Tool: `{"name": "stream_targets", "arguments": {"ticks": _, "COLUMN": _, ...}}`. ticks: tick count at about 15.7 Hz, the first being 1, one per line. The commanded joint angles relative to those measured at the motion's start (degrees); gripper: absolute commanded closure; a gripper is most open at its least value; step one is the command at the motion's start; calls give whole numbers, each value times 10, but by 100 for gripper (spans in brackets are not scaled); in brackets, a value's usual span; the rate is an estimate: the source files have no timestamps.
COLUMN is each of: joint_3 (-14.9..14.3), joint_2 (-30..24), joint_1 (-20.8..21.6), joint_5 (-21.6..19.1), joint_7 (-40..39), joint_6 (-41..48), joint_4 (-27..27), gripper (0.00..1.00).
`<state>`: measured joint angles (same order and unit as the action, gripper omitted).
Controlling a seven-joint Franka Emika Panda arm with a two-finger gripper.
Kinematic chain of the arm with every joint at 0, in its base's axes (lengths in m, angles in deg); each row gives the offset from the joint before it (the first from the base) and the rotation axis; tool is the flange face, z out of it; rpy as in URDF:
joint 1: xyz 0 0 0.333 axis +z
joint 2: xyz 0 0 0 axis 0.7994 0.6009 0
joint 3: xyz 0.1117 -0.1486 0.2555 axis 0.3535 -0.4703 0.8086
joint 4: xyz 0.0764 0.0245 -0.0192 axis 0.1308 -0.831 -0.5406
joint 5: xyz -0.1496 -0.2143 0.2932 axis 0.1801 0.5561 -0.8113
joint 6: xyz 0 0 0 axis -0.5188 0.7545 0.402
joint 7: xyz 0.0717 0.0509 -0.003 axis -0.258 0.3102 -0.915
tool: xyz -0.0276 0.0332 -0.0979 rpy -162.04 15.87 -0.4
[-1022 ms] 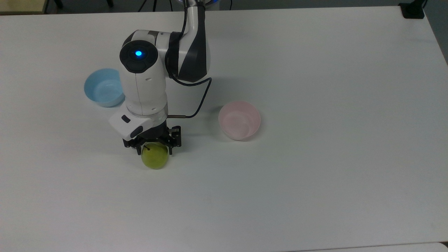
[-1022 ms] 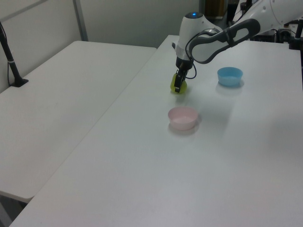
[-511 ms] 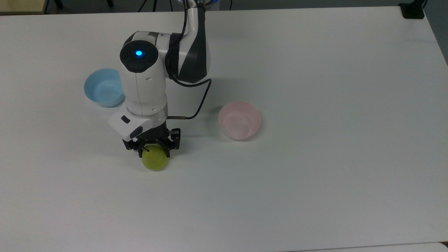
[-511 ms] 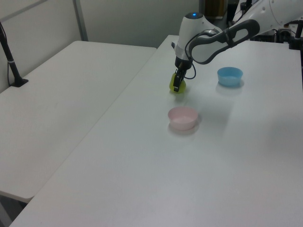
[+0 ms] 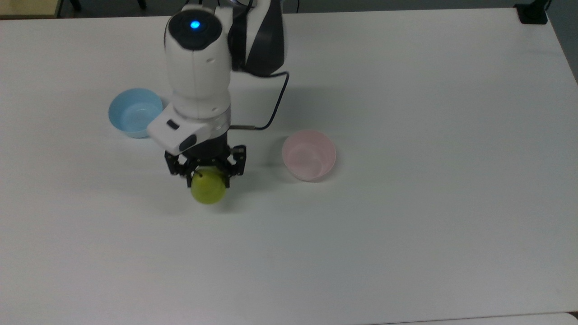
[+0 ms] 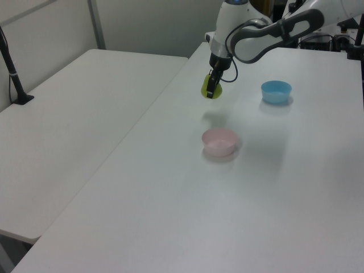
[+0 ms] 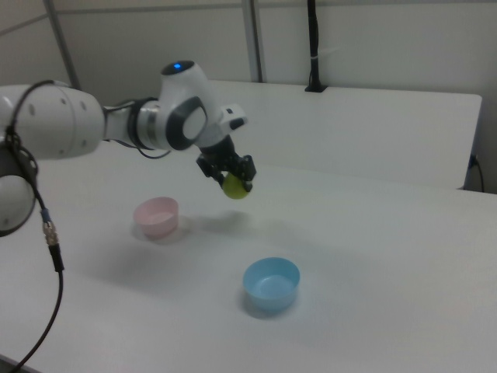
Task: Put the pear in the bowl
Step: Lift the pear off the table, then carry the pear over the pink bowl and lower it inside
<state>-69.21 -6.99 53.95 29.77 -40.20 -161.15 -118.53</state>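
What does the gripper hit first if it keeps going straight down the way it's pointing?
The gripper points down and is shut on the pear, held clear above its shadow. Straight below looks like bare table. The pink bowl and blue bowl sit off to the sides, so probably neither is met.

A big white table (image 5: 406, 225) fills the room's middle, with a second white table (image 6: 68, 114) just beside it. Pale wall panels with metal posts (image 7: 252, 39) stand behind, and a black pole (image 6: 12, 74) is clamped to the second table
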Motion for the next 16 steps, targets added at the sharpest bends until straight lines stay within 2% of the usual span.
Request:
{"name": "stream_targets", "arguments": {"ticks": 1, "joint_3": -2, "joint_2": -97, "joint_1": 35, "joint_5": 21, "joint_7": 57, "joint_6": 48, "joint_4": -89, "gripper": 57}}
{"name": "stream_targets", "arguments": {"ticks": 4, "joint_3": -2, "joint_2": -129, "joint_1": 72, "joint_5": 21, "joint_7": 92, "joint_6": 58, "joint_4": -124, "gripper": 57}}
{"name": "stream_targets", "arguments": {"ticks": 8, "joint_3": -1, "joint_2": -131, "joint_1": 114, "joint_5": 21, "joint_7": 136, "joint_6": 60, "joint_4": -132, "gripper": 57}}
{"name": "stream_targets", "arguments": {"ticks": 12, "joint_3": 3, "joint_2": -104, "joint_1": 146, "joint_5": 21, "joint_7": 157, "joint_6": 50, "joint_4": -129, "gripper": 56}}
{"name": "stream_targets", "arguments": {"ticks": 16, "joint_3": 4, "joint_2": -77, "joint_1": 157, "joint_5": 21, "joint_7": 157, "joint_6": 29, "joint_4": -131, "gripper": 55}}
